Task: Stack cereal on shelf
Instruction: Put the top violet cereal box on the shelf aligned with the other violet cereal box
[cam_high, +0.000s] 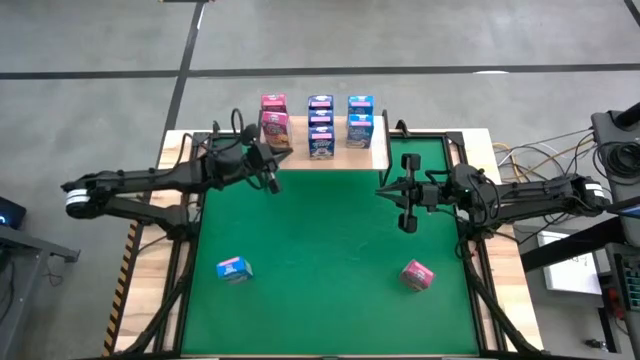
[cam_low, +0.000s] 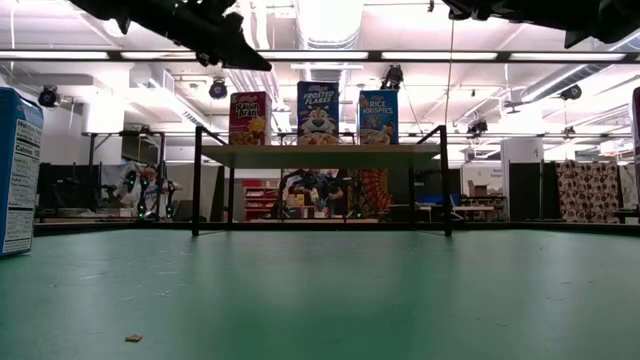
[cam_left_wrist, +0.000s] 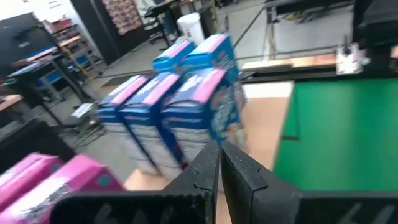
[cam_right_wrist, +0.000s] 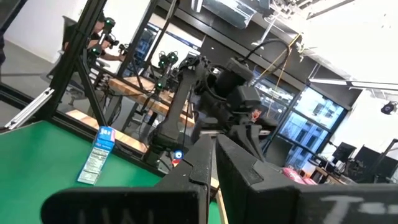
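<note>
Two small cereal boxes lie loose on the green mat (cam_high: 330, 260): a blue one (cam_high: 233, 268) near-left, a pink one (cam_high: 417, 274) near-right. Right pincer (cam_high: 406, 192), shut and empty, hangs nearer the pink; left pincer (cam_high: 268, 170), shut too, hovers by the low light-wood shelf (cam_high: 380, 152).

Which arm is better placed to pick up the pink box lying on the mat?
Probably the right. The pink box lies on the mat's right side, nearer the right gripper, which is shut and empty. The left gripper, also shut, is by the shelf.
</note>
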